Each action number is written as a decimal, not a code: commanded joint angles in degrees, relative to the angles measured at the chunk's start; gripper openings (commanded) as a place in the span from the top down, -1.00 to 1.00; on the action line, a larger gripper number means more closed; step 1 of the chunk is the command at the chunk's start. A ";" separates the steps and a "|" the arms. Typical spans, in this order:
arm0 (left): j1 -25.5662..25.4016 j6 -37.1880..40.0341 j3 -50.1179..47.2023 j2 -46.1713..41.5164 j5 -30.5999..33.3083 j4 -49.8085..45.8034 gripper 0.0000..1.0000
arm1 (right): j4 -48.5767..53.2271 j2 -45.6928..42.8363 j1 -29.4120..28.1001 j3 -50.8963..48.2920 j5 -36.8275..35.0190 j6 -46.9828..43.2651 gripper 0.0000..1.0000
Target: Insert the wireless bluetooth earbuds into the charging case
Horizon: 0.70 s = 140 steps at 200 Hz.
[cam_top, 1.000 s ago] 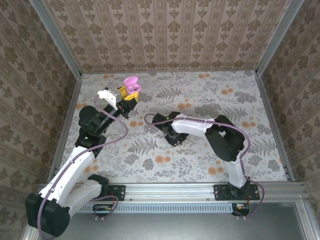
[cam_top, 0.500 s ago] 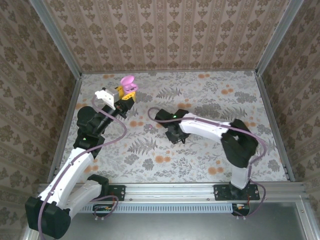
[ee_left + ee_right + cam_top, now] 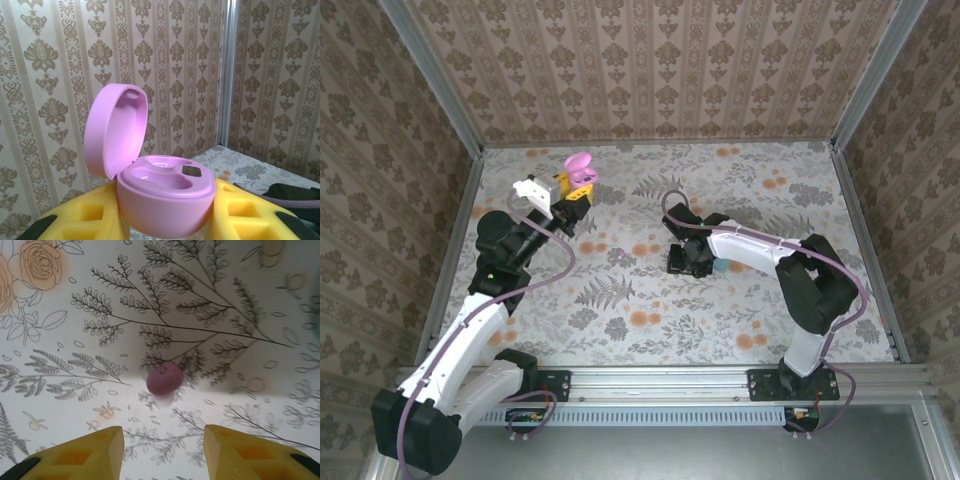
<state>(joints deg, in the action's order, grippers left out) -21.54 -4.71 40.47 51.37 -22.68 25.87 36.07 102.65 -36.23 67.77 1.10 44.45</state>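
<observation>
The pink charging case [image 3: 165,200] is held up off the table with its lid [image 3: 117,130] swung open, and both sockets inside look empty. My left gripper [image 3: 167,222] is shut on the case, a yellow finger on each side. From above, the case [image 3: 579,171] hangs near the back left, with the left gripper [image 3: 570,195] just under it. One pinkish-purple earbud [image 3: 164,379] lies on the floral table a little ahead of my right gripper [image 3: 164,452], which is open with nothing between its fingers [image 3: 90,450]. From above, the right gripper [image 3: 682,259] hovers low over the table's middle.
A small mint object [image 3: 718,266] lies on the table right beside the right gripper. Patterned walls and a metal frame [image 3: 455,120] enclose the floral table [image 3: 620,310]. The left arm's cable [image 3: 560,262] loops over the table's left part.
The right arm has turned its gripper almost on the spot and opened it. The left arm has stayed about where it was, still holding the open case.
</observation>
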 commanded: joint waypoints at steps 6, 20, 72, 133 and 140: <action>0.28 -0.13 0.23 -0.07 -1.49 1.14 0.33 | -1.17 3.37 0.63 1.52 1.53 4.59 0.03; 0.35 0.10 0.23 -0.16 -1.60 0.95 0.33 | -0.92 4.60 0.63 2.33 1.05 4.68 0.03; 0.37 0.32 0.09 -0.11 -1.30 0.83 0.33 | -0.75 6.66 0.67 4.24 -0.36 3.20 0.10; 0.36 0.25 -0.03 -0.04 -1.23 0.68 0.33 | 1.69 9.18 0.72 7.18 -1.89 0.60 0.19; 0.39 0.25 0.04 0.02 -1.23 0.76 0.33 | 2.46 9.34 0.71 7.56 -2.35 0.40 0.19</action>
<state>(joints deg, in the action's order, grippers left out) -21.54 -4.71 40.47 51.44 -23.14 25.67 35.38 110.69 -35.81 73.23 1.30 46.39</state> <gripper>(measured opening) 0.337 0.410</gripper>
